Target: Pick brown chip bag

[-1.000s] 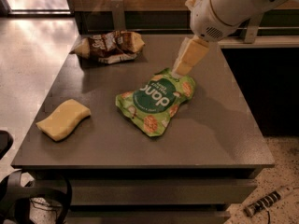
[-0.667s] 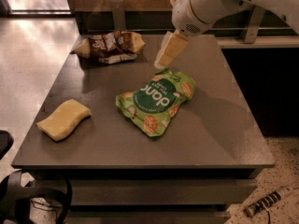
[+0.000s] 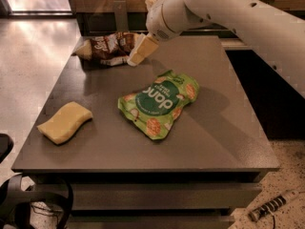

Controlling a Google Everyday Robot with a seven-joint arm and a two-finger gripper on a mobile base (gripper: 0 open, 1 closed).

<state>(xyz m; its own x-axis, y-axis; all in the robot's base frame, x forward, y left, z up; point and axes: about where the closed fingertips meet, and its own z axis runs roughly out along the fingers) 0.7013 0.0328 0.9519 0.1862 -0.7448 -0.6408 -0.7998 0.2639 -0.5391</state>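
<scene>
The brown chip bag [image 3: 108, 46] lies crumpled at the far left of the grey table [image 3: 224, 128], dark brown with white lettering and tan ends. My gripper [image 3: 138, 54] hangs from the white arm coming in from the upper right. Its cream fingers point down-left and reach the bag's right end, which they partly hide.
A bright green pouch [image 3: 159, 101] lies in the middle of the table. A pale yellow wavy sponge [image 3: 65, 122] lies near the front left. A dark counter runs behind the table. Cables and a black object sit on the floor at the lower left.
My gripper has moved left and farther back, from above the green pouch's top edge over to the right end of the brown chip bag. Nothing on the table has shifted.
</scene>
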